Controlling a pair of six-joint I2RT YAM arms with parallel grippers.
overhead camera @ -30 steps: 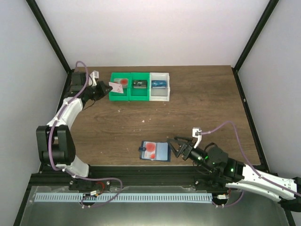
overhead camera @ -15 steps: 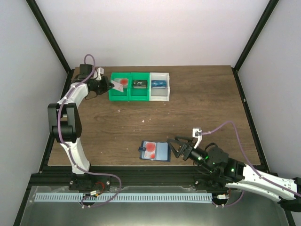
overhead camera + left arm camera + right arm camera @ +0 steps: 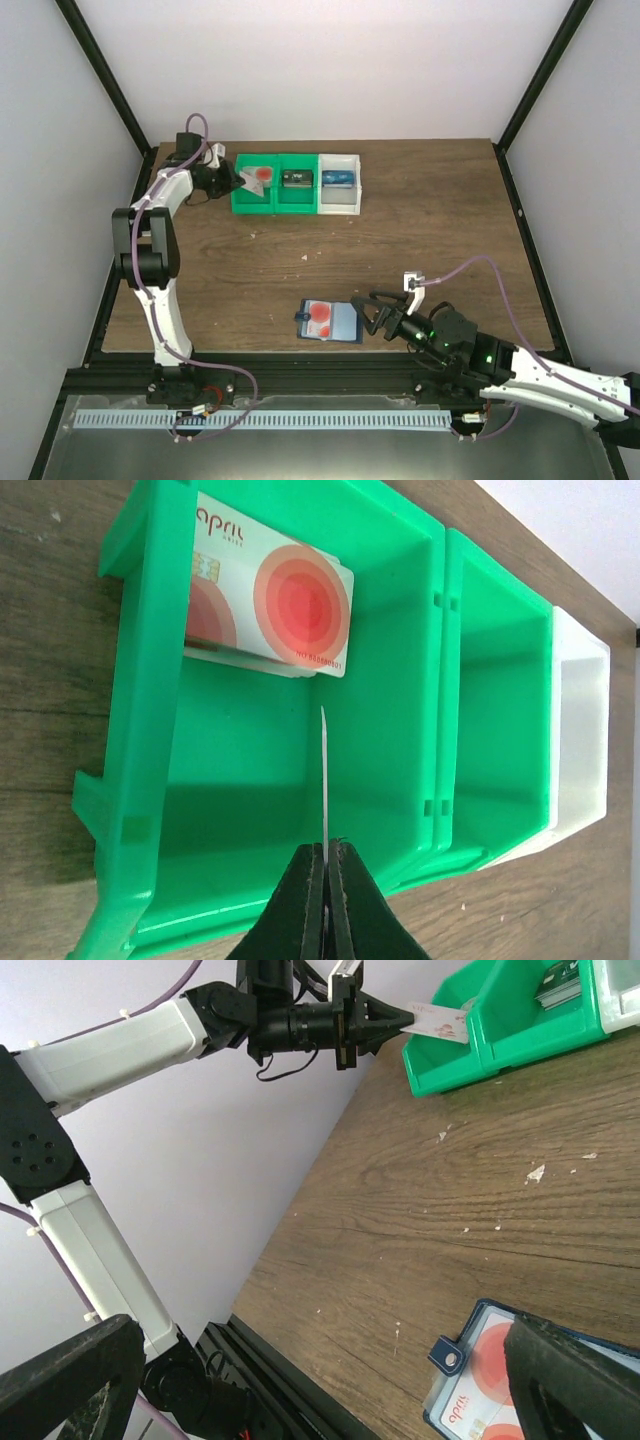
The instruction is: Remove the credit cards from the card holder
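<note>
left claw [image 3: 325, 852] pinched on credit card [image 3: 324, 770], edge-on | green bin [image 3: 150, 710] just ahead of tips | lower before letting go | right claw [image 3: 372, 313] wide, beside card holder [image 3: 345, 322]

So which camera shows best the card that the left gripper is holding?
The right wrist view: there the card shows its flat face, pinched in the left gripper at the green bin. The left wrist view gives only its thin edge. The top view shows it as a small pale patch.

green bins [image 3: 256, 207], white bin [image 3: 340, 206], wooden table [image 3: 430, 215]
</note>
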